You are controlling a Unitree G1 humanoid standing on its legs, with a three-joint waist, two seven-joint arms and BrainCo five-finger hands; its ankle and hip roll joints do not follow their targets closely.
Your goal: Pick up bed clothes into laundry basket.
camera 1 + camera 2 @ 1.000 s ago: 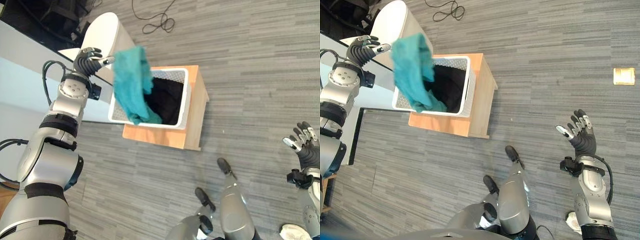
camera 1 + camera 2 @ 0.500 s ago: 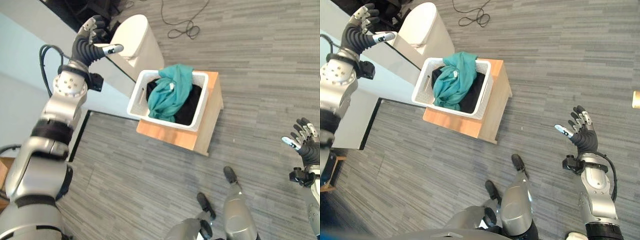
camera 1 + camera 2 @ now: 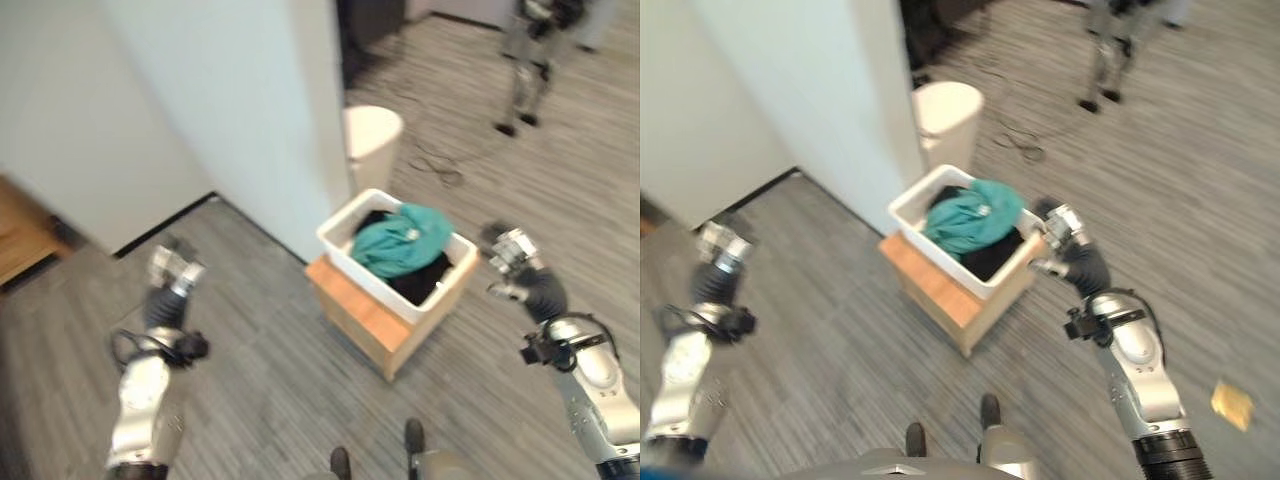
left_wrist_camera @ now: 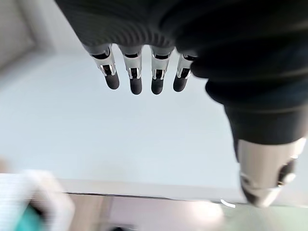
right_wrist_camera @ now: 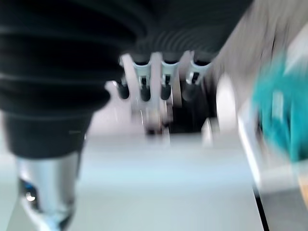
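Note:
A teal cloth [image 3: 402, 239] lies bunched in the white laundry basket [image 3: 386, 291], on top of a dark garment [image 3: 425, 282]. The basket stands on a low wooden stand [image 3: 360, 318]. My right hand [image 3: 514, 262] hovers open just beside the basket's right corner, holding nothing. My left hand [image 3: 171, 274] is far to the basket's left, over the floor, its fingers [image 4: 134, 76] straight and empty. The teal cloth [image 5: 277, 109] also appears past my right hand's fingers.
A tall white panel [image 3: 230, 100] rises behind the basket. A cream round bin [image 3: 372, 134] stands behind it. Another robot's legs [image 3: 527, 55] are at the upper right on the grey plank floor. A small yellow square [image 3: 1232, 402] lies on the floor at lower right.
The camera has swung round. The teal cloth, which hung from my left hand a second ago, rests in the basket. My left arm has risen a little; my right hand has come beside the basket.

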